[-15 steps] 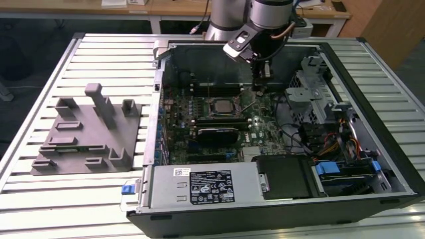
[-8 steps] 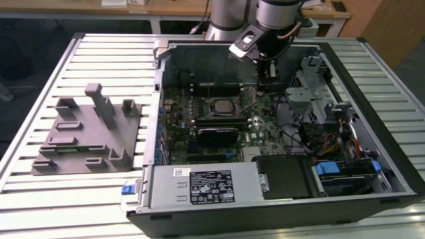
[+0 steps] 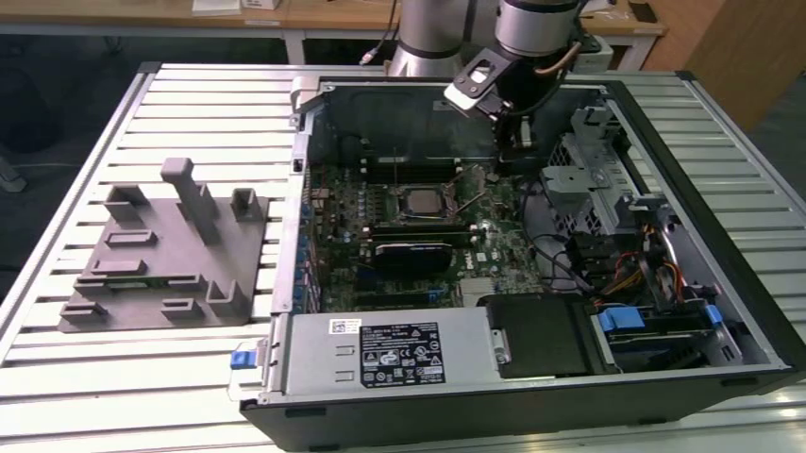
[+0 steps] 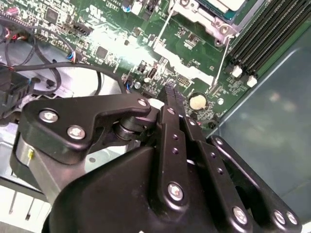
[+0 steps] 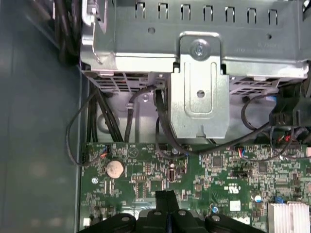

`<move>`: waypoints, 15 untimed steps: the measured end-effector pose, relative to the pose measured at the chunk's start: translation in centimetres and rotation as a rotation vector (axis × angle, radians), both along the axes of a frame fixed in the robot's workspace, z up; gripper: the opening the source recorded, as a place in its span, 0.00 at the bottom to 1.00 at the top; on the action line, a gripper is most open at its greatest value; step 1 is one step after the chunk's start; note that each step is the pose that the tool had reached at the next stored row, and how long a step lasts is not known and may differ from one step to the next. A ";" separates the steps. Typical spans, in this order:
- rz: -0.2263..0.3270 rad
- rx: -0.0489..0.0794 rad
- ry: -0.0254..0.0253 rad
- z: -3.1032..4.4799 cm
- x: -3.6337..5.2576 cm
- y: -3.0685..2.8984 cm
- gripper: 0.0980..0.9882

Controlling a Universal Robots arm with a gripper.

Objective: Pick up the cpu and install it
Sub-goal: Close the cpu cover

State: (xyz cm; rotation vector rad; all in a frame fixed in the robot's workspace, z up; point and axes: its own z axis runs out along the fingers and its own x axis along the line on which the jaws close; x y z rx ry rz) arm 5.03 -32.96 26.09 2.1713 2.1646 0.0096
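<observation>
Now the pincer (image 3: 512, 153), its tips pressed together on nothing, hangs low over the green motherboard (image 3: 494, 253), near the socket (image 4: 221, 28) where the cpu (image 3: 422, 200) lies, so a sideways drift would likely scrape small board parts.

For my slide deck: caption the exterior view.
Shut hand above the motherboard, on the exterior view's right of the socketed cpu.
</observation>
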 end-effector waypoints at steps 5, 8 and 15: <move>0.000 0.000 0.0000 -0.91 0.00 0.00 0.01; 0.000 0.000 0.0000 -1.38 0.00 0.00 0.01; 0.000 0.000 0.0000 -1.97 0.00 0.00 0.01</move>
